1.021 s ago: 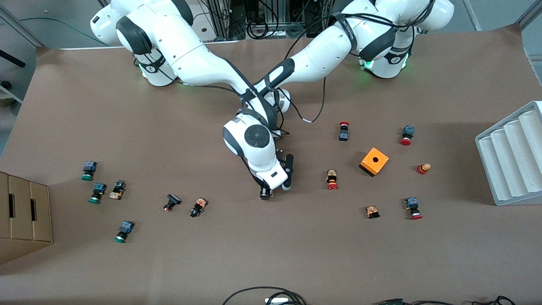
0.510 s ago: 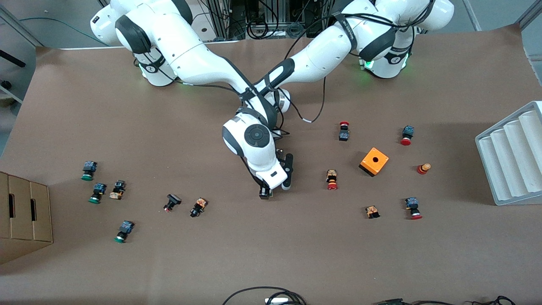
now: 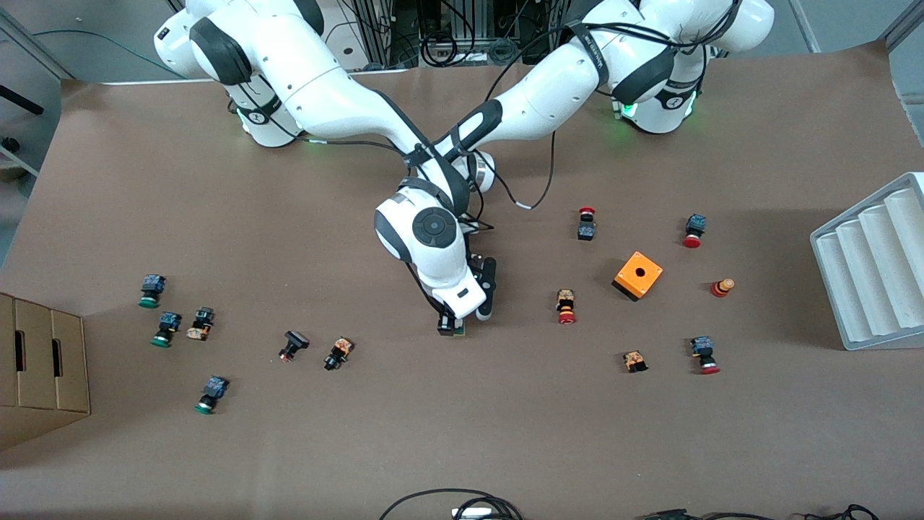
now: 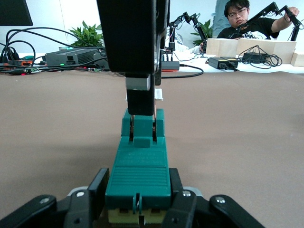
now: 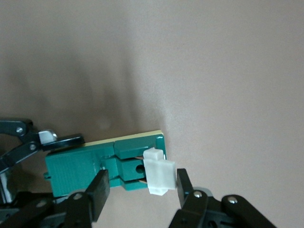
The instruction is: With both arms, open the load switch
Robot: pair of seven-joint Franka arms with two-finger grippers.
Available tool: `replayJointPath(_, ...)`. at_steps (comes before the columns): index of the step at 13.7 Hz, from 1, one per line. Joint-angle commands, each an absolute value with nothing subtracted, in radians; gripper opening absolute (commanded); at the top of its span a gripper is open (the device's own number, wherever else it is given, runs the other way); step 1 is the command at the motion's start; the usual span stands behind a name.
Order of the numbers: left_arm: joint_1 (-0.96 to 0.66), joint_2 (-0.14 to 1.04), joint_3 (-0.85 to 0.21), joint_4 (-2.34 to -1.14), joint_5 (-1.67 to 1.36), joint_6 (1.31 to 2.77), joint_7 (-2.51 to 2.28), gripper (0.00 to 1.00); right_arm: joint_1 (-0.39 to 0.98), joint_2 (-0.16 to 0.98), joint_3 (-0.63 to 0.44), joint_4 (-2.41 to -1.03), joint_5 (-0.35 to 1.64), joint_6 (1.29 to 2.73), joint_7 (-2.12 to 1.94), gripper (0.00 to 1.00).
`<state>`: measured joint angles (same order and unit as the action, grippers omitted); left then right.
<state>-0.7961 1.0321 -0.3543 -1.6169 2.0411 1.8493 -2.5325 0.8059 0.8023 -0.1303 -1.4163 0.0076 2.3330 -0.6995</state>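
The load switch (image 4: 137,171) is a narrow green block with a white piece (image 5: 159,176) at one end, low over the middle of the table. My left gripper (image 4: 137,186) is shut on its plain end, a finger on each side. My right gripper (image 5: 141,183) comes down from above and is shut on the other end, one finger against the white piece and the other in the green notch. In the front view the right gripper (image 3: 450,325) covers nearly all of the switch (image 3: 461,331), and the left gripper is hidden under the right hand.
An orange box (image 3: 638,274) and red-capped buttons (image 3: 566,306) lie toward the left arm's end. Green-capped buttons (image 3: 165,328) lie toward the right arm's end. A white ribbed tray (image 3: 870,263) and a cardboard box (image 3: 40,368) stand at the table's two ends.
The right arm's hand has shifted slightly toward the robots' bases, and a sliver of green now shows under its gripper. Both grips look unchanged.
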Motion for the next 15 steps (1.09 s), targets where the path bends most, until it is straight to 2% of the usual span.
replayJointPath(1, -0.808, 1.051, -0.345, -1.594, 2.048, 1.835, -2.533, 0.57, 0.808, 0.769, -0.126, -1.460, 0.034, 2.315, -0.710, 0.65)
replayJointPath(10, -0.808, 1.051, -0.345, -1.594, 2.049, 1.835, -2.533, 0.57, 0.828, 0.767, -0.124, -1.462, 0.035, 2.313, -0.701, 0.65)
replayJointPath(15, -0.808, 1.051, -0.345, -1.594, 2.048, 1.835, -2.533, 0.57, 0.827, 0.733, -0.124, -1.506, 0.034, 2.315, -0.699, 0.65)
